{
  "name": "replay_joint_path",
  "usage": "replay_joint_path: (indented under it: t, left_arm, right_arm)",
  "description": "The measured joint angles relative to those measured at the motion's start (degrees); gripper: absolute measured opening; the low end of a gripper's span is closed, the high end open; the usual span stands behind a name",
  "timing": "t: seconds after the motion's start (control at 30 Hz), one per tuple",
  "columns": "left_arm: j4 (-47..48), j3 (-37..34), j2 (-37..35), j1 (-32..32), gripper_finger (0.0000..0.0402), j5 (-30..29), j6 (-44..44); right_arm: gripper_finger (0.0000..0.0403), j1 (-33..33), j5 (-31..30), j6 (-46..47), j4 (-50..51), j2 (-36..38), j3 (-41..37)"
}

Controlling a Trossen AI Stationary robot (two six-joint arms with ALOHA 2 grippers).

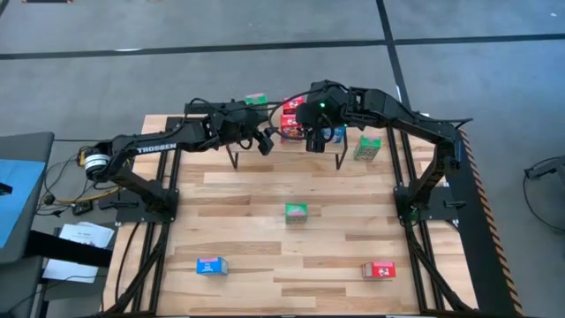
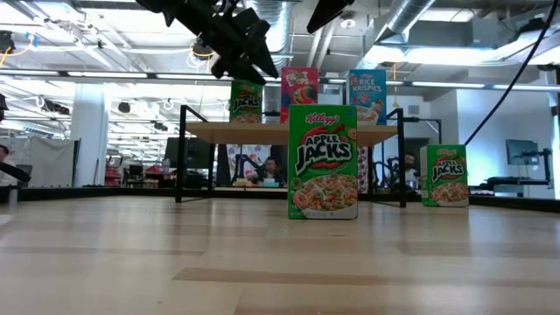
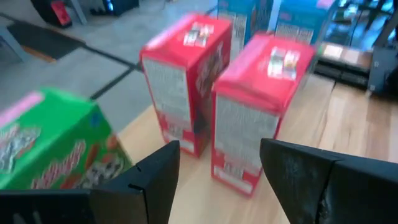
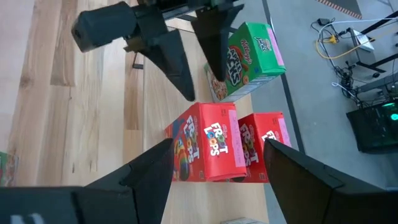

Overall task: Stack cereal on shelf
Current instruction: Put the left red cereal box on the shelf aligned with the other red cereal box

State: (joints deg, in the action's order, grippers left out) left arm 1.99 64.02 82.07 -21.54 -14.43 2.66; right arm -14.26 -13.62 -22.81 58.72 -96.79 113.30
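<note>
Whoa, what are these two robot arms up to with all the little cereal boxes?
They are stocking a small wooden shelf at the far side of the table with toy cereal boxes. Both grippers hover open over it, holding nothing: the left gripper near a green box, the right gripper above two red boxes. Blue boxes stand on the shelf too. Four more wait on the tabletop: a green one mid-table, another green one beside the shelf, a blue one and a red one near the front.

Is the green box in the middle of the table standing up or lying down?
Standing up. In the low view the green box stands on its bottom edge on the table, with its front print reading straight.
</note>
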Motion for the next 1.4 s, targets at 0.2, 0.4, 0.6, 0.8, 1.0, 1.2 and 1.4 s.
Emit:
replay_joint_path:
  t: [0.2, 0.4, 0.6, 0.8, 1.0, 1.2, 1.4]
  left_arm:
    - [-1.1, 0.1, 1.5, -0.4, 0.0212, -0.5, 0.4]
    - [-0.4, 0.0, 1.5, -1.6, 0.0212, -0.1, 0.6]
    - [-1.0, 0.0, 1.5, -1.7, 0.0213, 1.3, 0.6]
    - [-2.3, 0.0, 1.5, -1.7, 0.0212, 3.3, -0.3]
    - [-2.5, 0.0, 1.5, -1.7, 0.0212, 3.6, -0.4]
    - [-2.5, 0.0, 1.5, -1.7, 0.0213, 3.6, -0.5]
    - [-2.1, 0.0, 1.1, -1.7, 0.0213, 3.6, -1.6]
  right_arm:
    - [0.0272, 0.0, 0.0, 0.0, 0.0, 0.0, 0.0]
    - [0.0272, 0.0, 0.0, 0.0, 0.0, 0.0, 0.0]
    - [0.0272, 0.0, 0.0, -0.1, 0.0, 0.0, 0.0]
    - [0.0272, 0.0, 0.0, -0.1, 0.0, 0.0, 0.0]
    - [0.0272, 0.0, 0.0, -0.1, 0.0, 0.0, 0.0]
    - [0.0272, 0.0, 0.0, -0.1, 0.0, 0.0, 0.0]
    - [0.0272, 0.0, 0.0, 0.2, 0.5, 0.0, 0.0]
